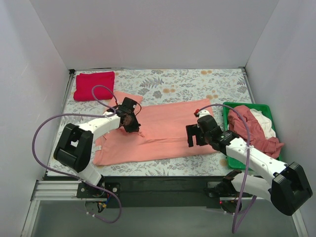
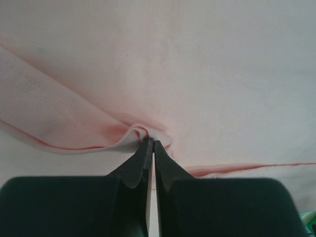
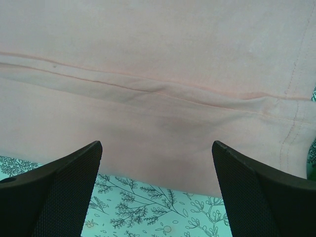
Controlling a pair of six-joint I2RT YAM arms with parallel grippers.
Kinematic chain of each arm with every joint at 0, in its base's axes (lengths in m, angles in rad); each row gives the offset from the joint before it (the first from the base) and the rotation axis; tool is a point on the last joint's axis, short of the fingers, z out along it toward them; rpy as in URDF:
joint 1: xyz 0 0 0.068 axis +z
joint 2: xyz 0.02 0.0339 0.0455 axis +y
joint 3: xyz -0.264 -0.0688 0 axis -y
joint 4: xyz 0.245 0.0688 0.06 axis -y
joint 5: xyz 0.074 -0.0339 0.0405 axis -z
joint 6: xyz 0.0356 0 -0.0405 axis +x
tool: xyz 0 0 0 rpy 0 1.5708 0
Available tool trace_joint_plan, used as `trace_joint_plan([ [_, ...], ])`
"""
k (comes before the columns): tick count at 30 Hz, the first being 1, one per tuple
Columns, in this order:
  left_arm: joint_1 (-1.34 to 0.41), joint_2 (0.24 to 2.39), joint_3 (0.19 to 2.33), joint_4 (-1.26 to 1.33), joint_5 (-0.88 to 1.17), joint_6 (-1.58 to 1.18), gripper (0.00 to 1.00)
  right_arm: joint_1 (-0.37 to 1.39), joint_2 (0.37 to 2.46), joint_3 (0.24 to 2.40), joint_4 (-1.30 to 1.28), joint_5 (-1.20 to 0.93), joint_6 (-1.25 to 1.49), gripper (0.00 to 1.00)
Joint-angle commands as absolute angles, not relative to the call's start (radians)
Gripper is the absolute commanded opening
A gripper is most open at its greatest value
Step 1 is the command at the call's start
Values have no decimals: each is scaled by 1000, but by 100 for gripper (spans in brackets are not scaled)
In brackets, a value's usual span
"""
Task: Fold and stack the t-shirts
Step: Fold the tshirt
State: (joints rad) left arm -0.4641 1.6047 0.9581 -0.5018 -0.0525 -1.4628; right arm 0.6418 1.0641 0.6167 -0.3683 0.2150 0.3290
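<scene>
My left gripper [image 2: 151, 144] pinches only a thin fold of the salmon-pink shirt [image 1: 168, 123] at mid-frame, the right gripper [image 1: 196, 139] gapes wide, and I fear that fold slipping free.

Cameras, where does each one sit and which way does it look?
Top external: high behind the arms, looking down at the table; both arms, left gripper and right gripper show.
Left wrist: on the left arm, looking along its shut fingers, which pinch a fold of the salmon-pink t-shirt.
Right wrist: on the right arm, looking down between open fingers at the shirt's edge.
All three share that shirt.
</scene>
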Motion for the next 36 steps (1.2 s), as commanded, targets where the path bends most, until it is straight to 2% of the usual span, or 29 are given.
trace_joint_plan([
  [1,-471,1614,1019,-489,-66,-1427,0,637,1081,666,-376,235,311,98],
  [13,-474,1674,1081,-506,-70,-1405,0,630,1126,695,-376,239,310,98],
  [17,-474,1689,1120,-506,-75,-1391,7,626,1144,701,-373,239,307,98],
  [19,-474,1693,1134,-511,-81,-1390,19,627,1161,709,-373,235,307,98],
  [20,-474,1697,1147,-511,-87,-1385,29,626,1164,712,-373,229,310,98],
  [21,-474,1698,1157,-521,-94,-1387,46,626,1164,716,-373,227,310,98],
  [22,-474,1700,1164,-531,-103,-1388,54,624,1167,719,-373,229,311,98],
  [25,-476,1697,1196,-551,-123,-1394,74,624,1164,732,-374,238,333,98],
  [28,-476,1689,1233,-561,-158,-1402,89,624,1160,744,-374,247,345,98],
  [36,-436,1793,1459,-684,-328,-1453,92,614,1118,738,-373,261,354,98],
])
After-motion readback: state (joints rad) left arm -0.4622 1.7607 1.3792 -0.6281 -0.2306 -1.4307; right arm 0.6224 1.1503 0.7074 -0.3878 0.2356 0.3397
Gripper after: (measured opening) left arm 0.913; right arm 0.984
